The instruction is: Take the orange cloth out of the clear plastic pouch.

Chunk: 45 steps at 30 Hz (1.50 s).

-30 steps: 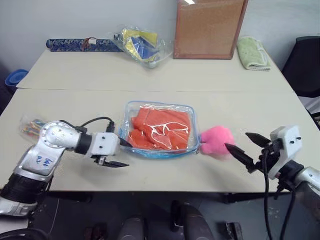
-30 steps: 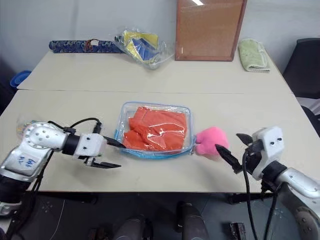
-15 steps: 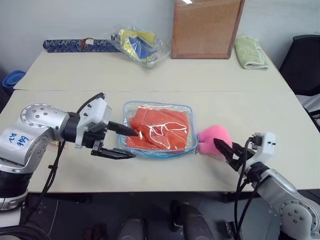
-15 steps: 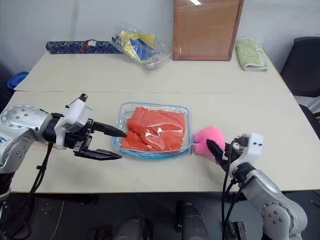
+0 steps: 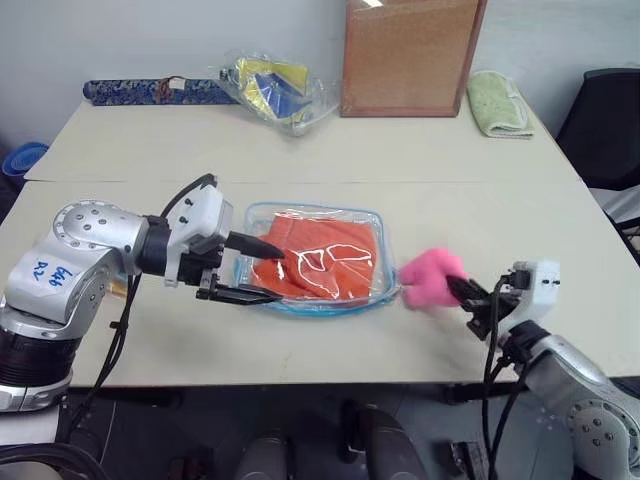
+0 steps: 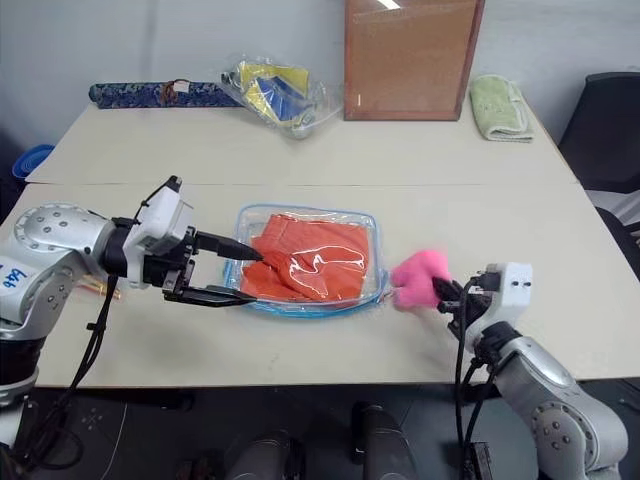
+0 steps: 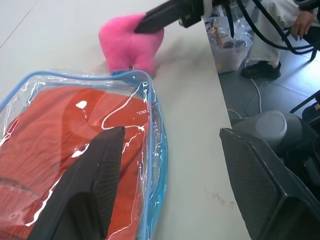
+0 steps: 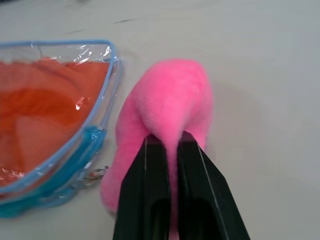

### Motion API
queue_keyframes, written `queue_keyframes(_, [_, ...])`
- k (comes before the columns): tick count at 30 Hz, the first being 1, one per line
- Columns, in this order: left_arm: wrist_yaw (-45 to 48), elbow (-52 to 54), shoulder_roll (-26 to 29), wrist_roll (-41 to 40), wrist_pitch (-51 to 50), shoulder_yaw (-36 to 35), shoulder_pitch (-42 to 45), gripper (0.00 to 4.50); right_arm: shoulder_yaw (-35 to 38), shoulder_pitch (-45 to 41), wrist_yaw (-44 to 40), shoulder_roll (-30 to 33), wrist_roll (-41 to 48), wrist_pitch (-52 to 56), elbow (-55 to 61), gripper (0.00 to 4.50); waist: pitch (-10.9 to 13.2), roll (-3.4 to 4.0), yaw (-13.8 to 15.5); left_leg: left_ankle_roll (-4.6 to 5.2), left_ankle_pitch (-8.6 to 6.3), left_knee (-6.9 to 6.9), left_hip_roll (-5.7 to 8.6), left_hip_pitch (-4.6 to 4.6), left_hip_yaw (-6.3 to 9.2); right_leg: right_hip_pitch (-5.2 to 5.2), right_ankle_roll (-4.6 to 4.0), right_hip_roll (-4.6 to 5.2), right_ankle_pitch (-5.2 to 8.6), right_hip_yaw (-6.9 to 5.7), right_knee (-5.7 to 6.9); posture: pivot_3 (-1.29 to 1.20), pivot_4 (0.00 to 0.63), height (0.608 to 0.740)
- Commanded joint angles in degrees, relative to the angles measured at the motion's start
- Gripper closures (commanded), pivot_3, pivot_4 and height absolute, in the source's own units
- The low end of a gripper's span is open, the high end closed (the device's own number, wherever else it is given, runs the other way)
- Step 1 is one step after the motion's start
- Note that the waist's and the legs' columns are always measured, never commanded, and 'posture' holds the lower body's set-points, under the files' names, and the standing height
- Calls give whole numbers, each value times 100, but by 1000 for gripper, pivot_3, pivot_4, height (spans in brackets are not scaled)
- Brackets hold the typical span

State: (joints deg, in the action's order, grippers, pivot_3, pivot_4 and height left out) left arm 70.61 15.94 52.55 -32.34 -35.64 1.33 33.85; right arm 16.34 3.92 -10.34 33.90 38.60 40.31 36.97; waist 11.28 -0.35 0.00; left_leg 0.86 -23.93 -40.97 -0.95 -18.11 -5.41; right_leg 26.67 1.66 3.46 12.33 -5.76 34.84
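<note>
The right claw [image 8: 170, 150] has just snapped shut on the pink pom-pom [image 8: 167, 107] at the right end of the clear plastic pouch [image 5: 318, 262], which lies mid-worktop [image 5: 300, 150] with the orange cloth [image 5: 325, 255] still inside. The left claw [image 5: 262, 270] has come up to the pouch's left end, jaws spread, upper finger over the plastic. With the charm pinned, the pouch looks anchored for opening.

A pale counter [image 5: 330, 345] spans the frame. At its far edge, top centre, a cork board [image 5: 410, 55] stands upright. Just left of it lies a clear bag with yellow and blue contents [image 5: 275, 88], then a dark blue patterned roll [image 5: 150, 91]. A pale green folded towel [image 5: 497, 103] lies upper right.
</note>
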Motion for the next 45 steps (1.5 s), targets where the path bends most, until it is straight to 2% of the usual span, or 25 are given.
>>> queue_keyframes(1, [-20,23,-33,87,127,4,136,1287,-255,115,-884,706,-1214,-1291,581,4486,0,0,5,-1,-1,0,0,-1,0,0,0,1,2,3,0,0,150,740])
queue_keyframes(3, [-22,14,-70,118,138,32,153,1287,-420,231,-1377,1134,-1807,-1984,616,4486,0,-1,7,-3,-1,2,-2,0,4,0,0,-1,3,1,0,0,150,740])
queue_keyframes(8, [36,-60,-156,252,290,167,182,1287,-679,252,-2482,1772,-2597,-3312,394,4486,-1,-3,9,-3,-1,0,1,0,2,-2,1,0,2,1,-1,0,150,740])
queue_keyframes(13, [109,-140,-283,370,430,315,223,1287,-941,318,-3493,2099,-2772,-4308,424,4486,0,-5,18,-3,-1,-1,1,-1,4,-3,1,-1,2,-2,-3,0,150,740])
queue_keyframes(18, [220,-274,-427,490,584,528,300,1287,-1774,-53,-4136,2005,-3008,-4777,126,4486,0,-6,15,-3,-1,-6,0,2,5,-7,0,-1,2,-3,-1,0,150,740])
queue_keyframes(24, [314,-283,-572,630,700,723,313,1287,-2572,-483,-4214,1696,-3840,-5318,-758,4486,-3,-10,12,-3,-1,-8,0,3,6,-7,-3,2,4,-4,2,0,150,740])
queue_keyframes(27, [314,-246,-608,630,683,753,310,1287,-2577,-260,-4222,1724,-3912,-5438,-718,3690,-3,-11,28,-3,-1,-10,-1,3,6,-7,-3,5,4,-6,3,0,150,740])
queue_keyframes(31, [292,-251,-762,709,771,913,296,1287,-2489,16,-4217,1740,-3855,-5446,-507,2341,-4,-12,59,-3,-1,-14,-1,4,7,-10,-3,8,4,-5,3,0,150,740])
queue_keyframes(37, [400,-490,-1426,880,817,1495,690,1287,-2352,279,-4053,1686,-4012,-5441,-261,262,-4,-13,140,-3,-1,-22,1,5,7,-14,-3,3,3,-5,8,0,150,740])
queue_keyframes(38, [504,-551,-1524,962,868,1668,776,1287,-2319,331,-3995,1670,-4074,-5417,-203,43,-4,-13,146,-2,-1,-23,5,5,8,-15,-3,0,3,-6,10,0,150,740])
queue_keyframes(42, [805,-738,-1763,1226,1002,2185,959,1287,-2242,478,-3842,1611,-4153,-5236,-54,43,-5,-14,140,-1,-1,-22,6,3,8,-15,-2,-2,3,-6,8,0,150,740])
queue_keyframes(45, [891,-1014,-1842,1821,1562,2621,1006,1287,-2259,577,-3753,1569,-4298,-5239,-12,43,-5,-14,135,-1,-1,-22,4,5,7,-15,-3,-2,4,-5,9,0,150,740])
